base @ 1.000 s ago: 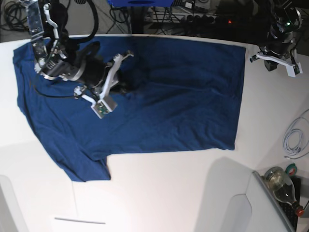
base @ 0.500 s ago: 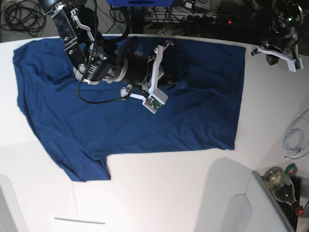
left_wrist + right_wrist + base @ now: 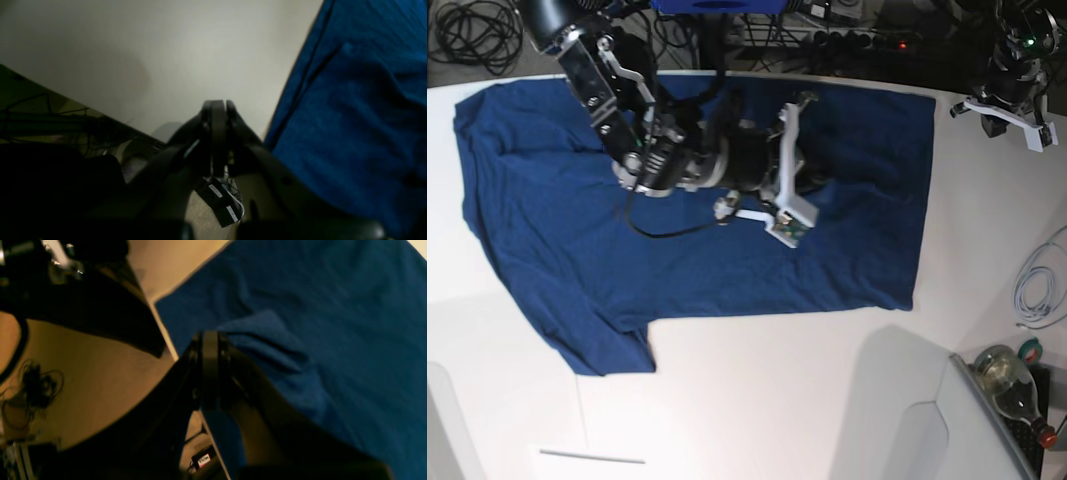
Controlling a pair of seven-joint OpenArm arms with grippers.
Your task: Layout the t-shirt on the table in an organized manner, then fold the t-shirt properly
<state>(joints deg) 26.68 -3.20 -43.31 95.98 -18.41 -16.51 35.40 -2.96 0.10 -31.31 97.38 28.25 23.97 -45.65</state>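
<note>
The dark navy t-shirt [image 3: 627,270] lies spread flat on the white table [image 3: 777,400], with a sleeve at the near left. My right gripper [image 3: 819,180] is low over the shirt's upper middle, jaws shut. In the right wrist view its tips [image 3: 210,336] sit at a raised fold of the shirt [image 3: 267,330]; no cloth shows between them. My left gripper [image 3: 990,125] hangs at the table's far right edge. The left wrist view shows it [image 3: 217,104] shut and holding nothing over bare table [image 3: 166,50], beside the shirt's hem [image 3: 350,116].
A coil of white cable [image 3: 1037,285] lies at the right edge. A glass bottle [image 3: 1012,385] and a grey box [image 3: 987,430] sit at the near right corner. Cables and a power strip [image 3: 857,40] run behind the table. A thin seam [image 3: 592,457] marks the near left.
My right arm has swept rightward across the shirt, from its left part to right of centre. The shirt's outline has stayed the same. The left arm has barely moved.
</note>
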